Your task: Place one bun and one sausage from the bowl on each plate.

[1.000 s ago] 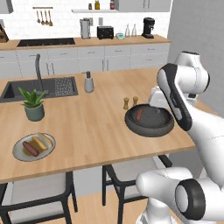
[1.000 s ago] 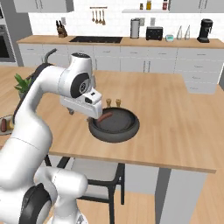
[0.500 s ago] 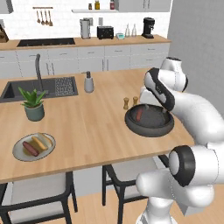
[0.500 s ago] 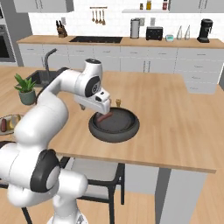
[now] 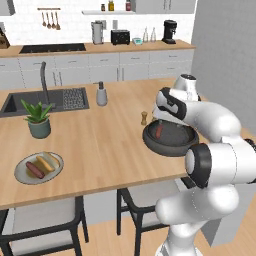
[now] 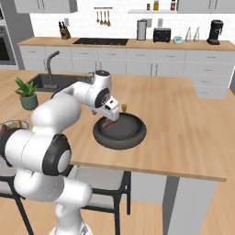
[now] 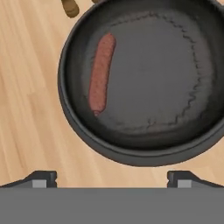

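Note:
The dark bowl (image 5: 172,146) stands near the counter's front right edge, with one reddish-brown sausage (image 5: 159,131) lying in its left half. In the hand view the sausage (image 7: 101,74) lies inside the bowl (image 7: 70,118), ahead of my gripper (image 7: 113,179). The gripper is open, nothing between its fingertips (image 7: 41,178). From the right base view, my gripper (image 6: 113,120) hovers over the far-left rim of the bowl (image 6: 133,137). At the counter's front left, a beige-olive plate (image 5: 22,176) carries a sausage (image 5: 35,170) and a bun (image 5: 46,162) side by side.
A small wooden shaker (image 5: 144,118) stands just behind the bowl, also seen as the shaker (image 7: 70,8) in the hand view. A potted plant (image 5: 37,119), a soap dispenser (image 5: 101,94) and the sink (image 5: 20,102) lie further left. The counter's front edge runs close below the bowl.
The arm has folded and swung its hand leftward to hang over the bowl's left side. The gripper has stayed open. The bowl, the plate and the food have not moved.

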Available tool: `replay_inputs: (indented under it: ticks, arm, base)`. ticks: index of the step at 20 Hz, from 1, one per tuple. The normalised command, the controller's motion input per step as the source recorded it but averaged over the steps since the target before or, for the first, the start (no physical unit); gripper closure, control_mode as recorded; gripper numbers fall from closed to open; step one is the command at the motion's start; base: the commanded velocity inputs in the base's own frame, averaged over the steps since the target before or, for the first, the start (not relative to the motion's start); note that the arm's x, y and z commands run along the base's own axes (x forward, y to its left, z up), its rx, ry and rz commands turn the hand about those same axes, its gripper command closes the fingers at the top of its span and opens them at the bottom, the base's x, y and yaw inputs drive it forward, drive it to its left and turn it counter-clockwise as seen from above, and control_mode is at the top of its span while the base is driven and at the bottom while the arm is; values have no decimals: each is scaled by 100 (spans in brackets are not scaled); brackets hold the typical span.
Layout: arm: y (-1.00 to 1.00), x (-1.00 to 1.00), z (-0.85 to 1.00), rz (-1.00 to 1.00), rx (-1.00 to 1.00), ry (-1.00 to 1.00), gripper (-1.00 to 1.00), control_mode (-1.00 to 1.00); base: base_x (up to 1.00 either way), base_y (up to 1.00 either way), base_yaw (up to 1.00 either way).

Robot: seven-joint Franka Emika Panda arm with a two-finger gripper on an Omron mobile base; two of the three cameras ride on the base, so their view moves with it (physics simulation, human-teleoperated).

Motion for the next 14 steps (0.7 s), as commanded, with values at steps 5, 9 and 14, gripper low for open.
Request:
replay_inputs:
  ticks: [5,9,14]
  arm:
    - [0,27,-55,-10,-5,-15,-100,-100]
    - [0,7,-49,-12,-3,-10,-100,-100]
    - [-1,57,-9,-7,0,0,-100,-100]
  base:
    - [0,0,0]
    - [0,0,0]
    - [0,0,0]
